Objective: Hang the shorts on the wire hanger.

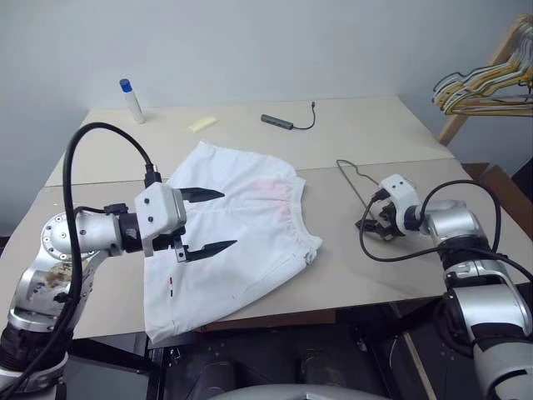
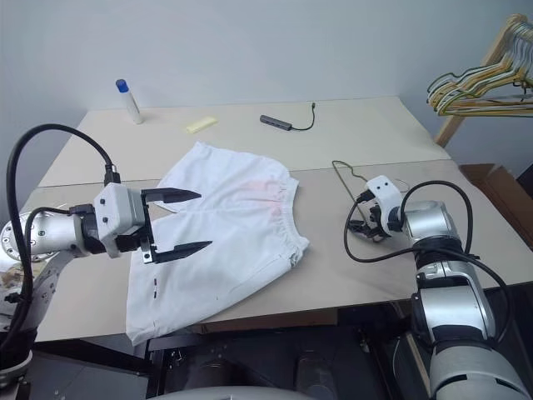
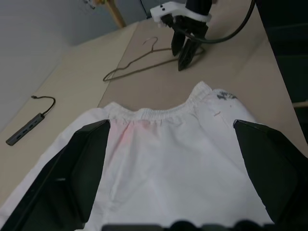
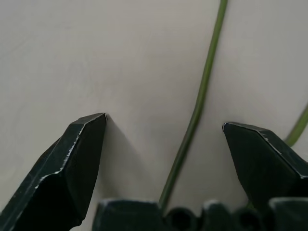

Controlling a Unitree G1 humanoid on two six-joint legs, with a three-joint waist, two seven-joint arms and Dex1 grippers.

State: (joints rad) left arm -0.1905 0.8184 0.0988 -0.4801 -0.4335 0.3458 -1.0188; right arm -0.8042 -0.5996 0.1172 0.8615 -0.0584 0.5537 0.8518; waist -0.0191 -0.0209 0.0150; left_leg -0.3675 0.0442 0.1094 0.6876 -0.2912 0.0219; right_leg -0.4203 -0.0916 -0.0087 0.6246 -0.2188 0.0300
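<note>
The white shorts [image 1: 241, 242] lie flat on the middle of the table [image 1: 375, 133], elastic waistband toward the right, with a faint pink patch near it. My left gripper [image 1: 230, 219] hovers open over the shorts' left part, its fingers spread and pointing toward the waistband [image 3: 159, 113]. The wire hanger [image 1: 350, 177] lies on the table to the right of the shorts. My right gripper [image 1: 375, 223] points down at the hanger's near end and is open. In the right wrist view one thin wire [image 4: 197, 106] runs between its fingertips [image 4: 91, 130], close to the tabletop.
At the back of the table stand a white tube with a blue cap [image 1: 132, 100], a yellow note [image 1: 202, 124] and a grey USB hub with its cable [image 1: 279, 122]. A bunch of coloured hangers [image 1: 487, 87] hangs on a wooden rack at the far right.
</note>
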